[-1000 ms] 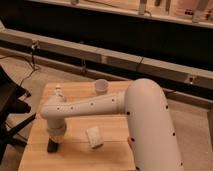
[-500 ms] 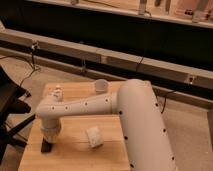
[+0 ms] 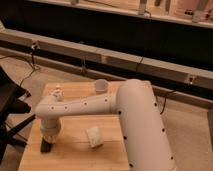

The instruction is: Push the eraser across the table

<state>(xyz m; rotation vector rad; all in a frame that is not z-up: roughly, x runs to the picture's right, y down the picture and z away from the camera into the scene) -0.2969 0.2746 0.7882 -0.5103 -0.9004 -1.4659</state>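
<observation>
The table (image 3: 75, 157) is small, with a light tan plank top. My white arm reaches across it from the right, and my gripper (image 3: 48, 143) points down at the table's front left. A small dark flat shape (image 3: 45, 148) lies on the wood right at the gripper's tip. It looks like the black eraser, but I cannot separate it clearly from the gripper's dark end. The gripper touches or nearly touches it.
A white squarish block (image 3: 94, 137) lies on the table right of the gripper. A white cup (image 3: 101, 86) stands at the back edge and a small white object (image 3: 58, 93) at the back left. A black chair (image 3: 9, 107) stands left of the table.
My arm has swung left and the gripper has moved slightly left with the dark shape at its tip. The white block has not moved.
</observation>
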